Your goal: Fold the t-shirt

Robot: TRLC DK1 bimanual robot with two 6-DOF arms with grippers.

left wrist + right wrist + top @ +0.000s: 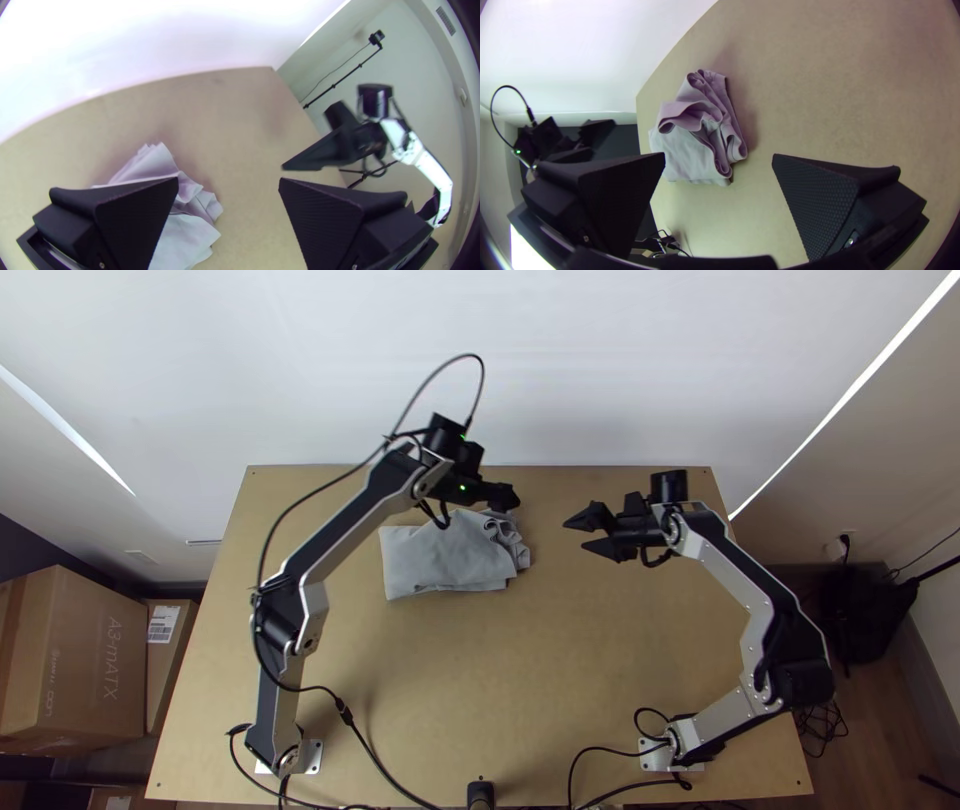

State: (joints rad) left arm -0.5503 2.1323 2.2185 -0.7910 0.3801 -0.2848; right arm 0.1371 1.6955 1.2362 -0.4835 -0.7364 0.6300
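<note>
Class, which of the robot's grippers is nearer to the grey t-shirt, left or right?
Left. The left gripper is up in the air above the t-shirt's bunched end, while the right gripper is off to the right, with a gap between.

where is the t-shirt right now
In the top view, the t-shirt lies bunched at its right end on the table's far half, left of the middle, below the left gripper.

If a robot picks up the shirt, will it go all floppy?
Probably yes: the t-shirt looks like thin, soft cloth, with ripples at one end. It would likely be light, and those loose layers might slip apart if only one were pinched.
</note>
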